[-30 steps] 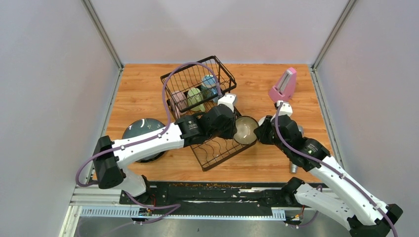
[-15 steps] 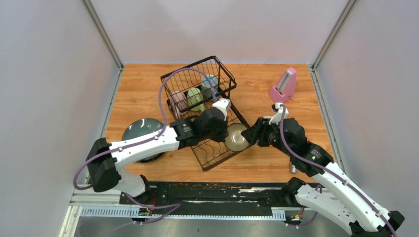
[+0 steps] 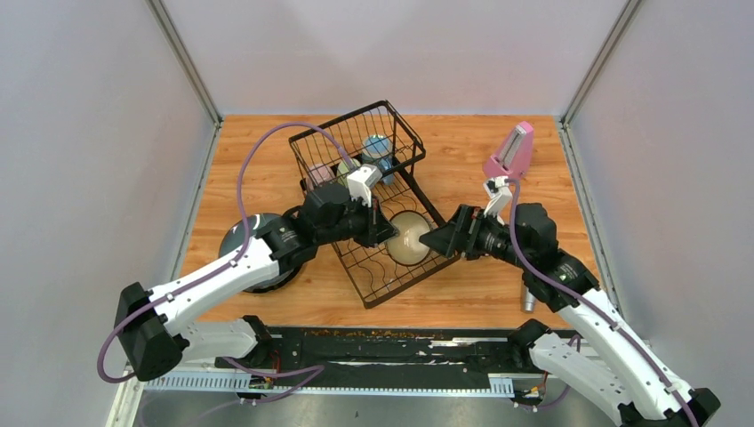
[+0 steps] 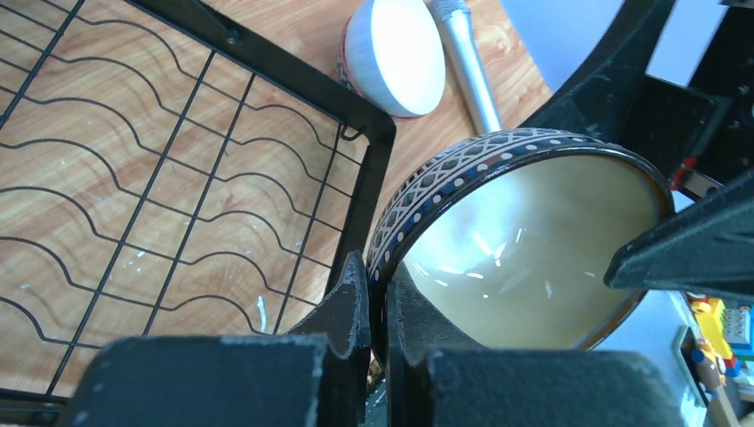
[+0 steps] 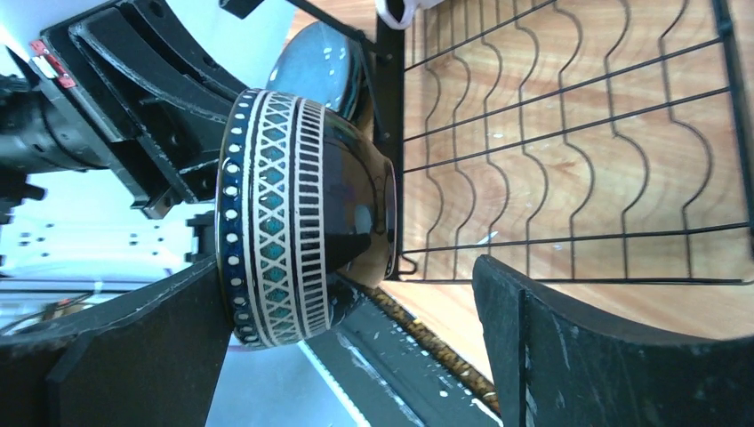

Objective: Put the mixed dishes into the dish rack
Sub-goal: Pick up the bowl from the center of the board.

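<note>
A blue-patterned bowl [image 3: 409, 238] with a cream inside hangs tilted on its side over the low tray of the black wire dish rack [image 3: 384, 274]. My left gripper [image 3: 386, 235] is shut on its rim; in the left wrist view the fingers [image 4: 381, 307] pinch the bowl's [image 4: 533, 249] edge. My right gripper [image 3: 443, 241] stands open just right of the bowl. In the right wrist view its jaws [image 5: 356, 342] are wide apart, with the bowl [image 5: 293, 222] close by one of them. Pink [image 3: 318, 174], pale-green [image 3: 343, 168] and blue [image 3: 378, 147] mugs sit in the rack's basket.
A dark speckled plate [image 3: 252, 233] lies on the table left of the rack, partly under my left arm. A pink metronome [image 3: 511, 151] stands at the back right. A white bowl [image 4: 396, 53] and a silver microphone [image 4: 467, 62] lie on the wood beyond the rack's corner.
My right gripper has opened and let go of the patterned bowl. My left gripper has shut on its rim and carried it left over the rack's tray.
</note>
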`<state>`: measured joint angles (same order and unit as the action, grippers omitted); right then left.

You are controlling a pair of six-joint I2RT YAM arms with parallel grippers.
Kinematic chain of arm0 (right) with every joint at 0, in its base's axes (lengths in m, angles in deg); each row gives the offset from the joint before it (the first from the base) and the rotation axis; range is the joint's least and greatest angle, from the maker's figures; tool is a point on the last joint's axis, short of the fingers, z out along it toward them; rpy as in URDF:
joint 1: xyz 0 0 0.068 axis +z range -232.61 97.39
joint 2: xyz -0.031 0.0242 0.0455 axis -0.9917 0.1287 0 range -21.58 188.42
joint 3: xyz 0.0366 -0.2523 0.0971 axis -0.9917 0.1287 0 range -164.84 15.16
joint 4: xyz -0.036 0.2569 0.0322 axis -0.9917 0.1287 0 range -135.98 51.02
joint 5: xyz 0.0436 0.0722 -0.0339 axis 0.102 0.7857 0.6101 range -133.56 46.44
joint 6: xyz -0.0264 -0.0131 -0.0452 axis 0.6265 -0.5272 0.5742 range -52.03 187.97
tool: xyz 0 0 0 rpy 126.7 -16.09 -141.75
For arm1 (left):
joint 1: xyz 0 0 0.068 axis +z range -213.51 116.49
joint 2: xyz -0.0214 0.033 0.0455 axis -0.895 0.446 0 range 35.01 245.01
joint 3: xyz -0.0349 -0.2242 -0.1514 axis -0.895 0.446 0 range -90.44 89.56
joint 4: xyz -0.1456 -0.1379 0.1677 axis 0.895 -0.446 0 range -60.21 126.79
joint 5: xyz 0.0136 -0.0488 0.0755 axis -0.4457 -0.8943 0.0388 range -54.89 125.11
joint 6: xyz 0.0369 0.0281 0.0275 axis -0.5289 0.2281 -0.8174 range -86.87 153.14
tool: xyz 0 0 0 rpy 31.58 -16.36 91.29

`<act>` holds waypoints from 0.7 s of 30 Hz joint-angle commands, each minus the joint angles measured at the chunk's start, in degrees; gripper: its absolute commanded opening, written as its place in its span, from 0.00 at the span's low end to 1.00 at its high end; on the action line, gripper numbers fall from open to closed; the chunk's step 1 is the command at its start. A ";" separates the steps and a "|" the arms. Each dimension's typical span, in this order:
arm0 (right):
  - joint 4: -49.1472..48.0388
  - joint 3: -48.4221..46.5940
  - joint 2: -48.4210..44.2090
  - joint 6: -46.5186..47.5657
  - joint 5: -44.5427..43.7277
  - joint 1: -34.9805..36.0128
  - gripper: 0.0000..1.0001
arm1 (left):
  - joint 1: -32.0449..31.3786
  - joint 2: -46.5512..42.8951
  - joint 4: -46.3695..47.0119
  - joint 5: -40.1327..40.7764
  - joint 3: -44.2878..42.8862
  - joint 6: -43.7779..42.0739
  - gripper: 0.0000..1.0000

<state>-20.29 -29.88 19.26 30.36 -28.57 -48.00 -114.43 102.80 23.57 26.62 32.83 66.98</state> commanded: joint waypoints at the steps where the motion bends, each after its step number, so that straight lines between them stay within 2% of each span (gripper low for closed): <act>1: -4.15 -1.51 0.90 -4.24 16.31 -6.28 1.00 | 2.14 -3.64 9.35 -7.86 0.54 -0.92 0.00; 4: -8.51 -0.94 1.84 -5.12 23.09 -7.01 0.97 | 2.68 -3.57 9.77 -10.07 0.14 -1.77 0.00; 7: -11.43 -1.00 3.67 -6.35 25.69 -7.00 0.93 | 2.75 -3.07 11.11 -11.60 0.11 -1.70 0.00; 16: -14.20 -0.61 5.26 -8.29 26.10 -7.00 0.78 | 3.12 -3.76 12.88 -11.07 0.99 -0.72 0.00; 17: -14.26 -0.47 4.68 -8.17 26.19 -6.96 0.78 | 3.39 -3.96 12.87 -10.70 1.29 -0.67 0.00; 20: -13.28 -0.10 2.65 -7.01 26.97 -7.01 0.97 | 3.76 -4.72 12.84 -9.98 1.63 -0.83 0.00; 21: -13.20 0.38 1.54 -7.56 26.71 -7.00 0.99 | 3.78 -5.16 12.89 -10.00 1.95 -0.94 0.00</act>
<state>-30.87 -29.74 24.03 23.17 -3.33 -54.79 -111.08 100.89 29.61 17.22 35.23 65.80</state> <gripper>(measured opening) 0.958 0.057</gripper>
